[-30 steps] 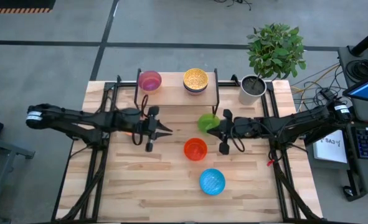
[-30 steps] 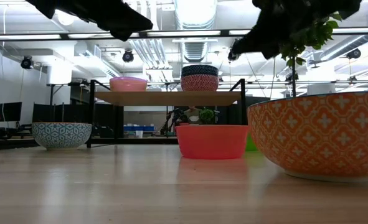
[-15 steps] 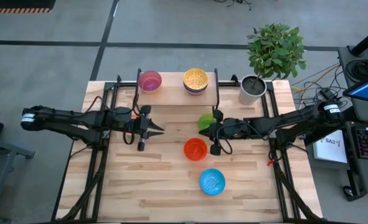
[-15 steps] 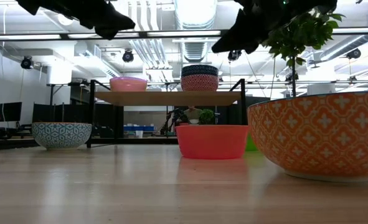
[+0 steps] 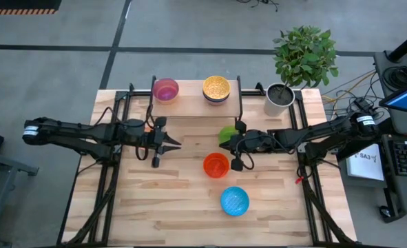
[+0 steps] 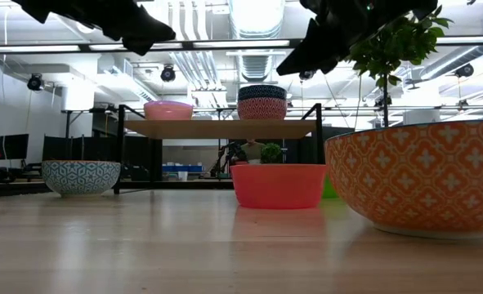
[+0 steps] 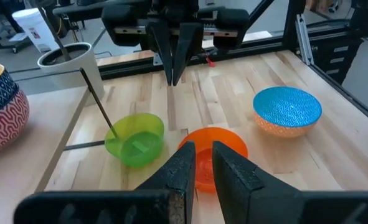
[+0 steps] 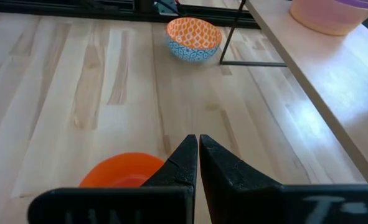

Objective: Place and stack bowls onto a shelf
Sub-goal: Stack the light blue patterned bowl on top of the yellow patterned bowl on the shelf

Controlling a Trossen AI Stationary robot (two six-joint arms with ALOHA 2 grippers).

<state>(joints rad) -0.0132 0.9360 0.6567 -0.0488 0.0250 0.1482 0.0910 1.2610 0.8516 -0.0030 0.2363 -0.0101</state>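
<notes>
The shelf stands at the table's far edge, carrying a purple bowl and a stack topped by the speckled yellow bowl. A green bowl, a red-orange bowl and a bowl that is blue inside and orange-patterned outside rest on the table. The blue-and-white patterned bowl sits beneath my left arm. My left gripper hovers shut, left of the red-orange bowl. My right gripper hovers shut over the green bowl's near edge, facing the left one.
A grey pot with a leafy plant stands at the far right corner, beside the shelf. The shelf's black legs come down close to the green bowl. Bare wood lies along the near edge and near left part of the table.
My right gripper has moved toward the table's left, coming over the green bowl's near edge. My left gripper has drawn back a little toward the table's left edge. No bowl has moved.
</notes>
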